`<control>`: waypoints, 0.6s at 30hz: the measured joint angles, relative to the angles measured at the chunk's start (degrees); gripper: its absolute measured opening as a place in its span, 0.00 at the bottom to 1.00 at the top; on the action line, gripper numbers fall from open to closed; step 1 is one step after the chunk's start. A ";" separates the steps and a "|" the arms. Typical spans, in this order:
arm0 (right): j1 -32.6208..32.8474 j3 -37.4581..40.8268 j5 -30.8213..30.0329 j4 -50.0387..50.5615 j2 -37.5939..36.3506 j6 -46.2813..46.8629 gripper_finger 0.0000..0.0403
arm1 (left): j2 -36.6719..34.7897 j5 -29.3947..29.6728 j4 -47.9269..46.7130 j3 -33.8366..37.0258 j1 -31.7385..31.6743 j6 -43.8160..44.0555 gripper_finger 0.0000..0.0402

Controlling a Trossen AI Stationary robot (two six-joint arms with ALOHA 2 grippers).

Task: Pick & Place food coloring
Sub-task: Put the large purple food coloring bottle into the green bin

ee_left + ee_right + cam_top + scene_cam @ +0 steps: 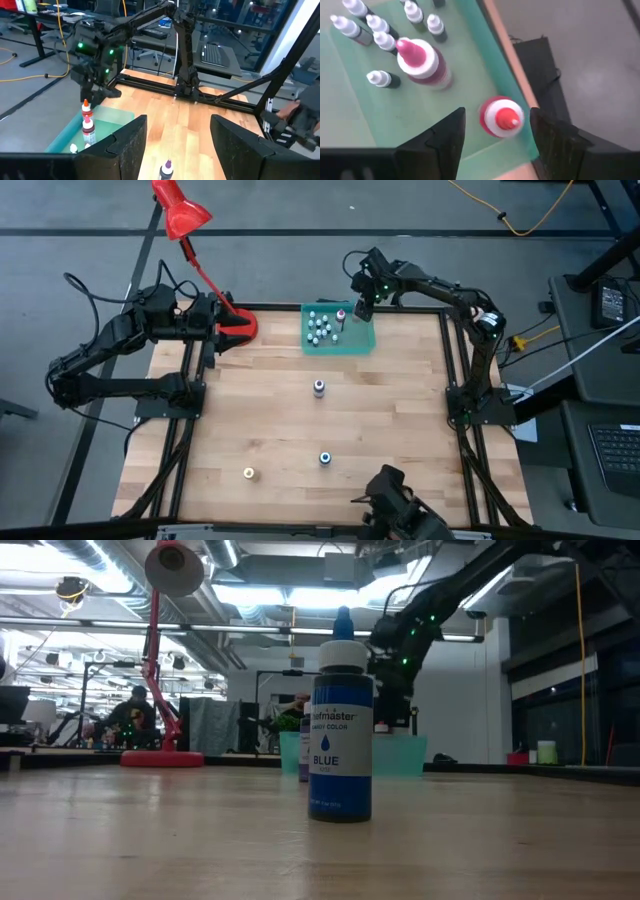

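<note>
My right gripper: fingers spread, holding nothing, above tray corner.
Red bottle: upright in tray, directly beneath me.
Placed: many bottles.
Remaining: purple bottle, blue bottle, yellow bottle, well apart on table.

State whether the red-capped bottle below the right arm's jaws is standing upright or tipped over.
Upright. The red-capped bottle stands in the teal tray, tip pointing up between the right gripper's open jaws, which do not touch it.
</note>
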State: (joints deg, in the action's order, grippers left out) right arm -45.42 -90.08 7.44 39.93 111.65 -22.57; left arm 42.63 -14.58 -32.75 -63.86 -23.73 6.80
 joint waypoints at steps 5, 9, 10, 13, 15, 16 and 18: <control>0.34 -0.02 -0.37 1.47 -5.77 0.15 0.54 | 0.01 -0.06 -0.06 0.00 0.00 -0.04 0.53; 1.73 -0.02 -0.57 3.48 -11.28 -0.09 0.54 | 0.00 -0.10 -0.44 0.00 0.00 -0.04 0.53; 2.46 -0.01 -0.57 4.16 -12.70 -0.45 0.54 | 0.00 -0.10 -0.46 0.00 0.00 -0.04 0.53; 5.36 -0.04 0.14 7.75 -17.28 -4.72 0.54 | 0.00 -0.29 -0.46 0.00 0.02 -0.36 0.53; 7.92 -0.04 1.24 9.92 -19.79 -7.69 0.54 | 0.00 -0.55 -0.46 0.00 0.02 -0.93 0.53; 9.35 -0.04 2.48 10.90 -21.04 -8.86 0.54 | 0.00 -0.57 -0.46 0.00 0.01 -1.15 0.53; 12.07 -0.04 5.64 11.70 -23.56 -10.48 0.54 | 0.00 -0.71 -0.47 0.00 0.01 -1.45 0.53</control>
State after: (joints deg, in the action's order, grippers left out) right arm -33.35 -90.13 13.08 51.63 88.09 -33.06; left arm 42.63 -15.29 -33.22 -63.86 -23.72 5.35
